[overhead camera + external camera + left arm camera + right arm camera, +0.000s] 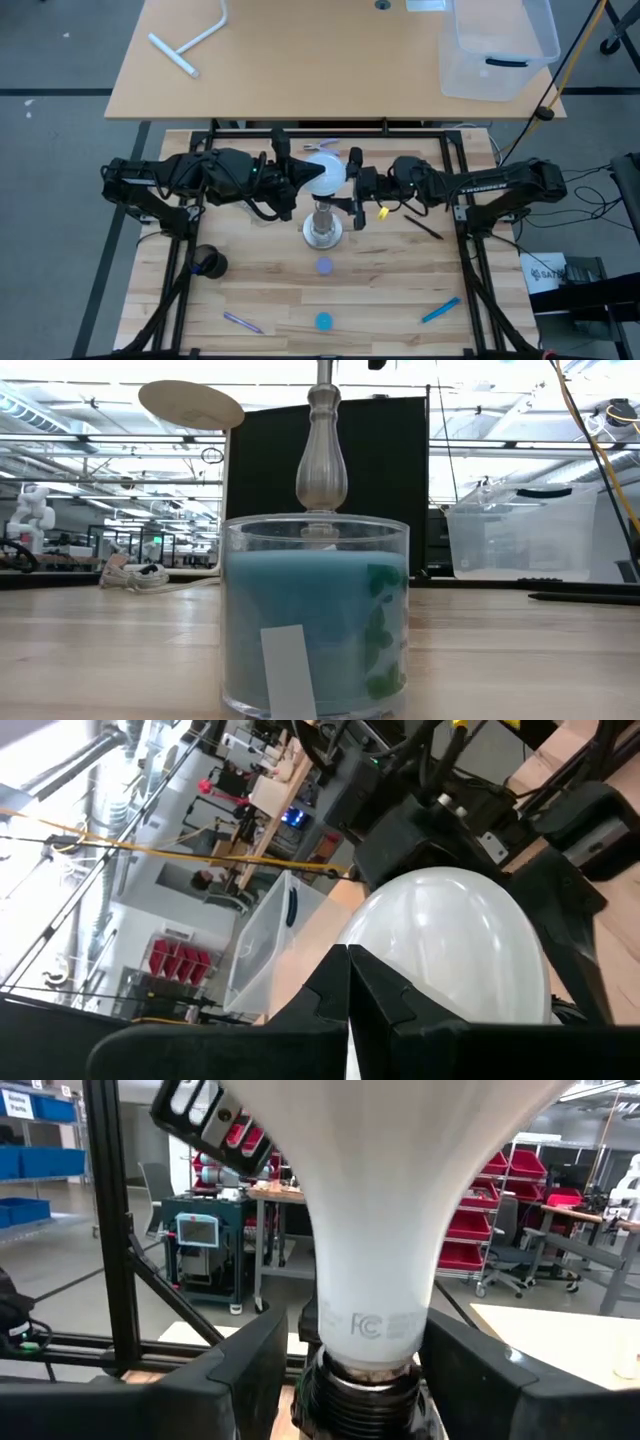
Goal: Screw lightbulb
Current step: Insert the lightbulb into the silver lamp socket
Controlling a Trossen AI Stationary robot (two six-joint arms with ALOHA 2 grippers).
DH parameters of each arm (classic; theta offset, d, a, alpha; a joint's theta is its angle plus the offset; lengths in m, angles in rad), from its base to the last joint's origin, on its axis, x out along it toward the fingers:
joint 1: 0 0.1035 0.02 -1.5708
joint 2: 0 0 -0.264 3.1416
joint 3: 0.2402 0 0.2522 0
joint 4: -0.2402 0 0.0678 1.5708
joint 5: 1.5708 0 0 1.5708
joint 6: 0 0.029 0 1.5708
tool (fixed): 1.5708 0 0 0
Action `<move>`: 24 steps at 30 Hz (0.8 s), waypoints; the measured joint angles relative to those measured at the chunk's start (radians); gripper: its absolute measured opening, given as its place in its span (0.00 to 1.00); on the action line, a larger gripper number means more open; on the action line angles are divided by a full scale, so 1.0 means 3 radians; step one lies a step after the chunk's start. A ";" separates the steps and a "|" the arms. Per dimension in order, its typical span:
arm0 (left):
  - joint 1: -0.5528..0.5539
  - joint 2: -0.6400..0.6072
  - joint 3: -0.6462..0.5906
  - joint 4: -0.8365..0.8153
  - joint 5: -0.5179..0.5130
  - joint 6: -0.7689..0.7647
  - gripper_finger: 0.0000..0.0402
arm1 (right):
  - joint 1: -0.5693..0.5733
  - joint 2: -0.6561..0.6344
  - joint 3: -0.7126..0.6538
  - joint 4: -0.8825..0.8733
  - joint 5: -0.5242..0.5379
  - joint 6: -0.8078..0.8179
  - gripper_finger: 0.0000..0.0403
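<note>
The lightbulb (325,173) already sits in the black top of the stand (322,228) near the middle of the counter (400,300), the left pincer (308,176) shut and resting against its globe, the right pincer (352,186) closed around the stand's black top, so only final turns seem left.

The lightbulb (325,172) sits on the stand (322,225) mid-table, left gripper (312,176) on its left, right gripper (350,182) on its right.

My two arms are dark, bulky and jointed, with black cables looped along them. My right arm (500,185) carries white lettering, and my fingers (240,1370) are matte black, blocky wedges.
</note>
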 joint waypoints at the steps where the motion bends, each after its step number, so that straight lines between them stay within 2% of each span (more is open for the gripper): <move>1: 0.0000 0.0001 0.0000 0.0002 -0.0005 -0.0006 0.00 | 0.0000 -0.0029 0.0000 -0.0020 0.0000 0.0007 0.52; 24: 0.0000 0.0005 -0.0005 0.0051 -0.0108 -0.0017 0.00 | 0.0042 -0.0151 0.0006 -0.0107 0.0001 -0.0082 0.52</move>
